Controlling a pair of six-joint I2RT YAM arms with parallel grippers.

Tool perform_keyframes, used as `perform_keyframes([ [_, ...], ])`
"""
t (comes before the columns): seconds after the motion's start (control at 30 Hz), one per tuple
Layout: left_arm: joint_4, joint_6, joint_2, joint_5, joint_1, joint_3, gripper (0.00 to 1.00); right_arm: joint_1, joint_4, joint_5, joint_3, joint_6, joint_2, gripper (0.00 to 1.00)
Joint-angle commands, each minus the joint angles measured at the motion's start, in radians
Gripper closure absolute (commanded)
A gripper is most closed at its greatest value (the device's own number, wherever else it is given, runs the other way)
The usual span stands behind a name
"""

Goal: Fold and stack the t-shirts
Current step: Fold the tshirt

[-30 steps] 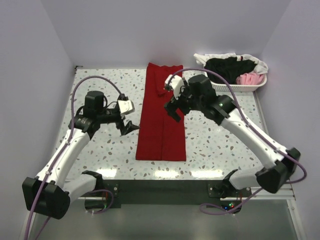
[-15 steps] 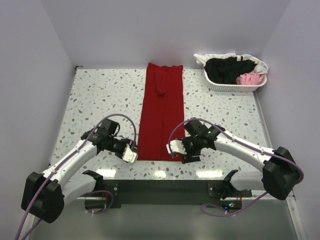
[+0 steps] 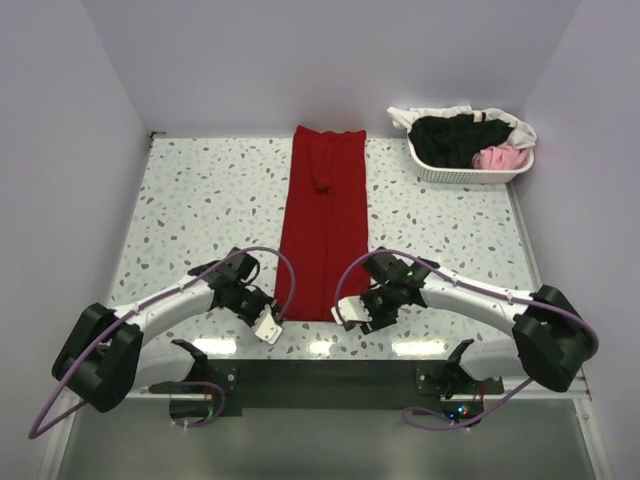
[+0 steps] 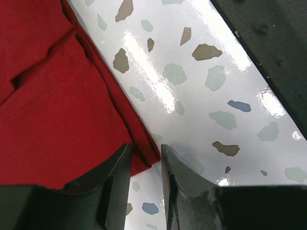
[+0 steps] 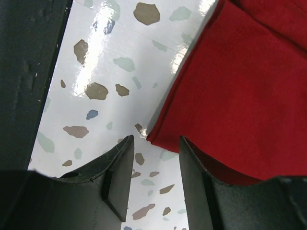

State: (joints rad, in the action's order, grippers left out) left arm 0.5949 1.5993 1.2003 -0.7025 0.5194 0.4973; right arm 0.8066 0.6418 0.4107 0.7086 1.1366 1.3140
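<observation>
As the dark red t-shirt [image 3: 323,230] lies folded into a long strip down the middle of the table [image 3: 200,200], its near hem corners are the grip points. Left gripper [image 4: 145,148]: jaws narrowly parted astride the left corner, nothing pinched. Right gripper [image 5: 156,139]: wider apart at the right corner (also empty). Advice: pinch every layer, both sides together, or the strip will likely skew.

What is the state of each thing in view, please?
red shirt, folded into a long strip, lying flat.
left gripper, open, around the shirt's near left corner.
right gripper, open, at its near right corner.
basket, upright, holding other shirts.
</observation>
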Motion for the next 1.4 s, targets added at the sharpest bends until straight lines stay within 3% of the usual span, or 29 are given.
perform_keyframes([
  [0.0,-0.079,-0.011,0.036,0.011,0.007,0.009,0.65,0.02,-0.068,0.001,-0.024,0.041,0.017,0.54],
  [0.2,-0.104,-0.019,0.108,0.041,0.008,0.029,0.66,0.025,-0.117,-0.03,-0.035,0.037,0.073,0.51],
  [0.37,-0.115,-0.016,0.136,0.037,0.016,0.035,0.71,0.032,-0.168,-0.073,-0.047,0.022,0.111,0.59],
  [0.43,-0.121,-0.032,0.134,0.032,0.022,0.035,0.76,0.034,-0.185,-0.085,-0.047,0.0,0.123,0.69],
  [0.5,-0.13,-0.058,0.128,0.02,0.028,0.037,0.93,0.036,-0.192,-0.096,-0.038,-0.024,0.125,0.85],
  [0.6,-0.127,-0.096,0.098,0.015,0.047,0.037,1.0,0.051,-0.173,-0.101,-0.023,-0.047,0.105,1.0],
  [0.73,-0.052,-0.136,0.0,-0.011,0.117,0.035,1.0,0.129,-0.091,-0.09,-0.017,-0.1,-0.008,1.0],
  [0.87,0.002,-0.241,-0.146,-0.034,0.272,0.035,1.0,0.275,0.013,-0.075,-0.008,-0.201,-0.154,1.0],
  [1.0,0.046,-0.39,-0.22,-0.065,0.286,0.096,1.0,0.273,0.074,-0.085,0.048,-0.239,-0.231,1.0],
  [1.17,0.072,-0.386,-0.177,-0.093,0.15,0.197,1.0,0.14,0.096,-0.041,0.12,-0.178,-0.246,1.0],
  [1.37,0.034,-0.375,0.002,-0.123,0.031,0.343,1.0,-0.024,0.026,0.002,0.23,-0.094,-0.105,1.0],
])
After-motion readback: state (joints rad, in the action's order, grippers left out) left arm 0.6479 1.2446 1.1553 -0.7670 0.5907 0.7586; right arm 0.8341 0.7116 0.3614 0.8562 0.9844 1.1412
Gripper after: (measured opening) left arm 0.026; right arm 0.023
